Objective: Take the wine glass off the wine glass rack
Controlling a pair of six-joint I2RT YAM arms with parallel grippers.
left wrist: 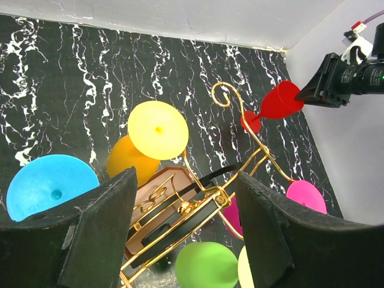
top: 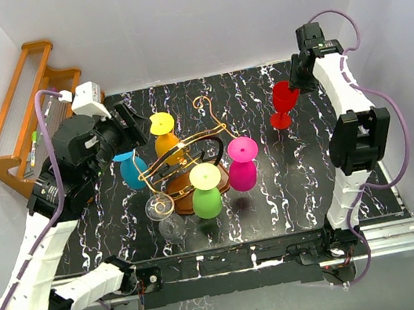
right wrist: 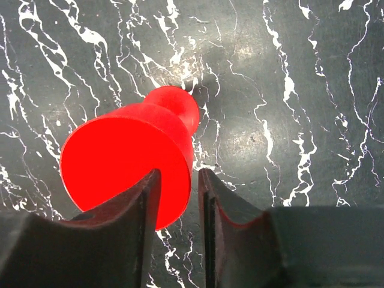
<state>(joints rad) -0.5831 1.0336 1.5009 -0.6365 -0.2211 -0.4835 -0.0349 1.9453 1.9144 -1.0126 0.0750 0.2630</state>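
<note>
In the top view, the red wine glass [top: 284, 104] is by the right gripper [top: 295, 80] at the far right of the black marble table [top: 278, 199], well apart from the wine glass rack [top: 191, 154] at the table's middle. 5 other glasses sit around the rack's gold wire: orange [top: 164, 137], blue [top: 132, 170], green [top: 207, 191], pink [top: 242, 163] and clear [top: 165, 216]. Your left gripper [top: 127, 128] hovers just beside the blue one. A wooden shelf rack [top: 21, 114] leans at the far left wall.

In the left wrist view, your left gripper [left wrist: 186, 177] is spread wide with nothing between its fingers, above the rack [left wrist: 228, 150]. The red glass [left wrist: 281, 101] is beyond it.

In the right wrist view, your right gripper [right wrist: 177, 174] is opening at the red glass's [right wrist: 129, 156] rim. You cannot tell whether its foot touches the table [right wrist: 300, 90].
</note>
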